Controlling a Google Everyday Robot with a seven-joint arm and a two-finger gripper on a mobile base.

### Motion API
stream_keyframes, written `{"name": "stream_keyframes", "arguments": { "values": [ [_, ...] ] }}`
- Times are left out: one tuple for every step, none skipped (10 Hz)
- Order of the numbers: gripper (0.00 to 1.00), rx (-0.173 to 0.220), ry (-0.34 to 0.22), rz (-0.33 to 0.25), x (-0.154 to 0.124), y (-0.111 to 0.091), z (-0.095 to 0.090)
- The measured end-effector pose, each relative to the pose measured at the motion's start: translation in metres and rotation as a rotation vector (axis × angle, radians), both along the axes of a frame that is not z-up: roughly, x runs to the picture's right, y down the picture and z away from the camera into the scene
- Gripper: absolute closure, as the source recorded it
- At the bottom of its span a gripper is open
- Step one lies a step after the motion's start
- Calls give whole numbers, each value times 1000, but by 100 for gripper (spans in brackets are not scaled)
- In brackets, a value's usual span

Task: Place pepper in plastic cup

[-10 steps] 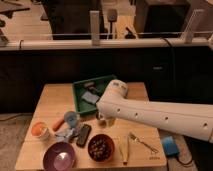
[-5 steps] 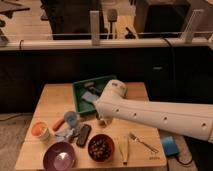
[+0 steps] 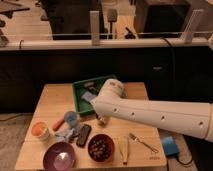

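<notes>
The pepper [image 3: 58, 123], a small orange-red piece, lies on the wooden table [image 3: 50, 100] at the left, just left of a pale blue plastic cup [image 3: 71, 119]. A white cup with an orange inside [image 3: 40, 131] stands further left, near the table's edge. My white arm reaches in from the right across the table. Its gripper [image 3: 102, 120] points down at the table's middle, right of the blue cup and in front of the green tray; most of it is hidden under the arm. Nothing shows in it.
A green tray [image 3: 80, 95] with a few items sits at the back. Along the front are a purple bowl [image 3: 60, 156], a dark bowl with food [image 3: 101, 147], a black flat object [image 3: 83, 135], a fork [image 3: 142, 142] and a yellowish strip [image 3: 125, 149]. A blue object [image 3: 169, 145] lies off the right edge.
</notes>
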State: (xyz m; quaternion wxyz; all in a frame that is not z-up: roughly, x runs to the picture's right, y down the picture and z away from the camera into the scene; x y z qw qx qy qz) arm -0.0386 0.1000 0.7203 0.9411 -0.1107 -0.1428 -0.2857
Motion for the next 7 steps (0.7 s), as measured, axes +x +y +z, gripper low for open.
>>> {"name": "stream_keyframes", "arguments": {
  "values": [
    [37, 4, -9, -12, -4, -1, -1],
    [47, 8, -18, -27, -7, -3, -1],
    [56, 13, -27, -38, -10, -5, -1],
    [61, 13, -38, -49, -13, -5, -1],
    [63, 16, -44, -58, -14, -6, -1],
    [70, 19, -51, -69, -16, -8, -1],
    [81, 24, -63, -85, -22, -9, -1]
  ]
}}
